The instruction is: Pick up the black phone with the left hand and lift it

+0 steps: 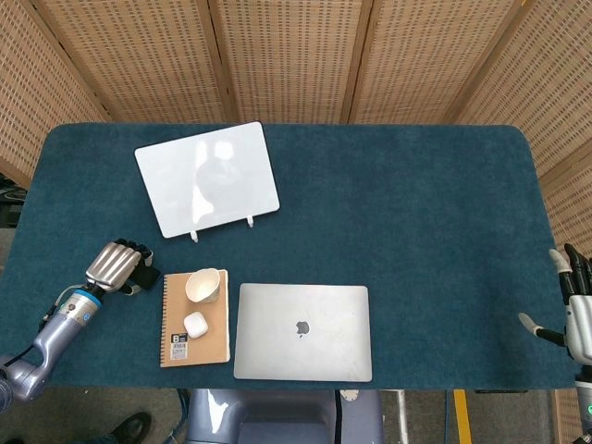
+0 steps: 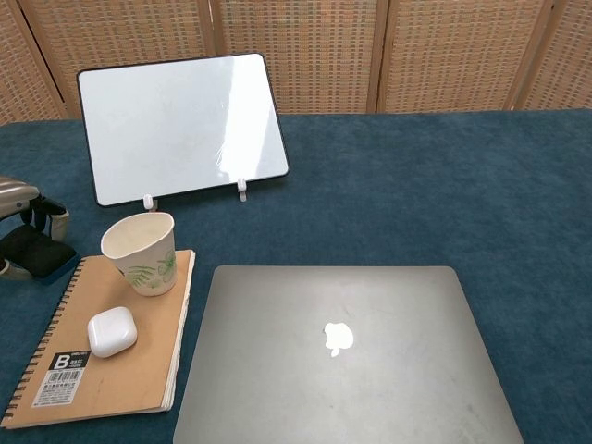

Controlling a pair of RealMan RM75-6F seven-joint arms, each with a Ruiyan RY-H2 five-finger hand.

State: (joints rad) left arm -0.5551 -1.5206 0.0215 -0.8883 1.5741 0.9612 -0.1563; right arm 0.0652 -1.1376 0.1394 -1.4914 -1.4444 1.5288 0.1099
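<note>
Laptop: a closed silver laptop (image 1: 302,331) lay nearest me, at the 6 o'clock edge of the blue table (image 1: 416,231).

Notebook: just beside the laptop, toward 9 o'clock, lay a brown spiral notebook (image 1: 211,344). On it stood a paper cup (image 1: 204,285) at the far end, and a white earbud case (image 1: 195,324) lay nearer me.

My left hand: my left hand (image 1: 118,268) was at about 8 o'clock, just left of the notebook. Its fingers were curled down over something dark. In the chest view only its edge showed (image 2: 20,205), with a black shape beneath it.

Black phone: I judged that dark shape to be the black phone (image 2: 37,253), lying on the table under my left hand. Most of it was hidden, so I could not tell whether my fingers had actually clamped on it or only rested over it.

My right hand: my right hand (image 1: 575,305) hung at the 3 o'clock edge, well apart from everything, fingers spread and holding nothing.

Whiteboard: farthest off, at about 11 o'clock, a white board (image 1: 206,178) leaned on its stand.

Progress: the reach looked done, as my left hand was on the phone. The phone did not look lifted; it seemed flat on the cloth. Left to do, as I judged it: secure the grip and raise it.
</note>
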